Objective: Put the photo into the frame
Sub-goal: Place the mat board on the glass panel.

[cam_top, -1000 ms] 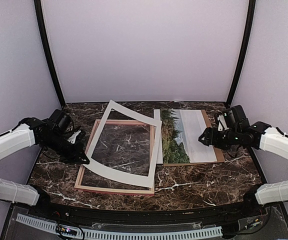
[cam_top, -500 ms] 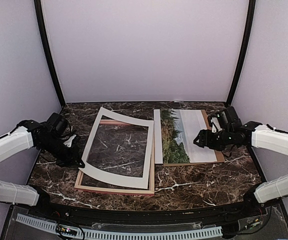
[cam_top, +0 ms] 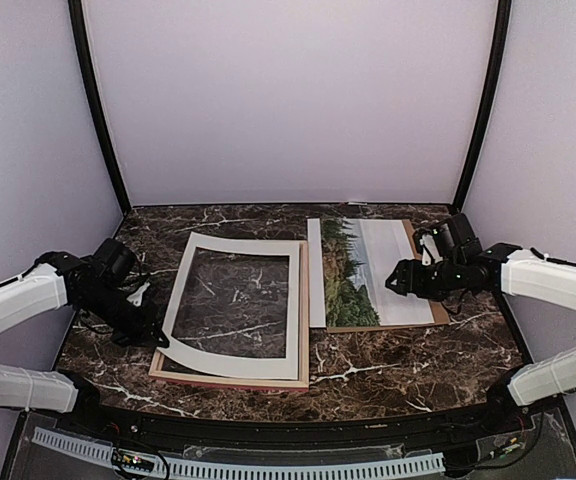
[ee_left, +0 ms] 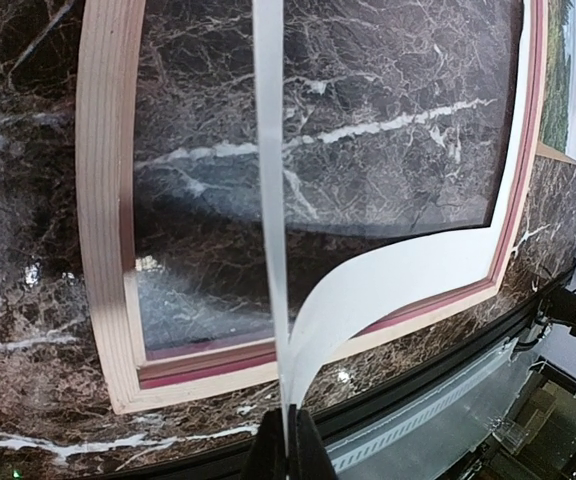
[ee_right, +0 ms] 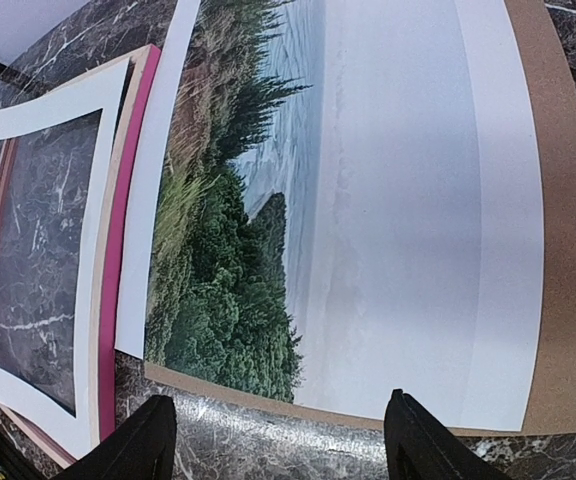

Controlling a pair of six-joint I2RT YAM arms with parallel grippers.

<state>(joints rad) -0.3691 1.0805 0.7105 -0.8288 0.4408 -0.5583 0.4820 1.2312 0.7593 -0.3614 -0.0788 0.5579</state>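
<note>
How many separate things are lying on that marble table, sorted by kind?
pink frame: 1
white mat: 1
photo: 1
brown backing board: 1
Total: 4

This is a lab-style robot test booth: a dark marble-patterned table [cam_top: 398, 370] is closed in behind and on both sides by plain pale lilac walls [cam_top: 288, 100], with black poles [cam_top: 101, 110] at its far corners and robot arms [cam_top: 13, 300] and a white ribbed cable strip [cam_top: 268, 470] at its near edge.
</note>
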